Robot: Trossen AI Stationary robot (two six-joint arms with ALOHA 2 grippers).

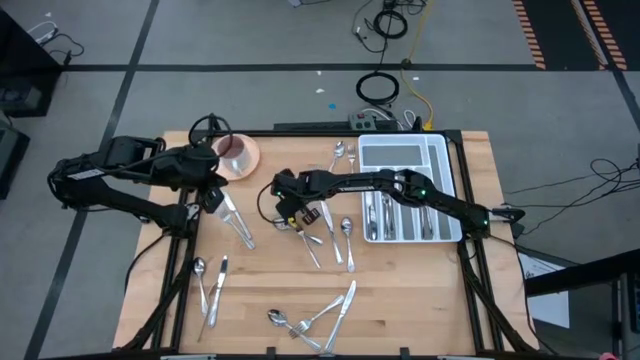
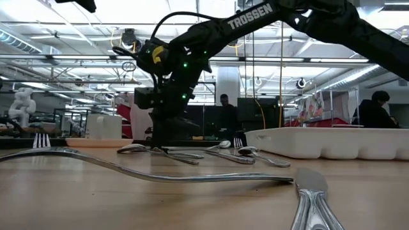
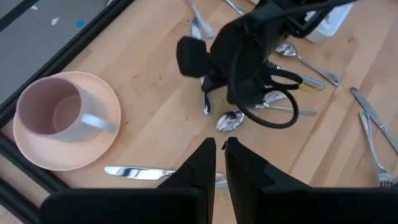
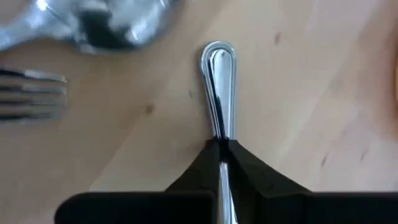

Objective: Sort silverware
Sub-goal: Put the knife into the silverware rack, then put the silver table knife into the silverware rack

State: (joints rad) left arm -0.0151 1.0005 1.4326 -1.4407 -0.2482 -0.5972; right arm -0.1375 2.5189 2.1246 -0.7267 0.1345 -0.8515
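Silverware [image 1: 318, 316] lies all over the wooden table [image 1: 420, 290]. Some pieces sit near the front edge, some on the left side, and a small bunch lies in the middle. A few more are already in the white tray [image 1: 440, 185] on the right side of the table.

The right gripper [image 1: 290, 212] reaches out to the bunch in the middle and is down at the table top. Its jaws are clenched on the thin handle [image 4: 219, 81] of one piece, which lies flat on the wood. A fork [image 4: 31, 93] and the round bowl of a spoon [image 4: 102, 25] lie close by.

The left gripper [image 1: 212, 196] is over the left side of the table, near a pink saucer [image 1: 245, 165] with a cup [image 1: 234, 150] on it. Its jaws are pressed almost together and hold nothing. A knife [image 3: 140, 172] lies on the wood just under it.
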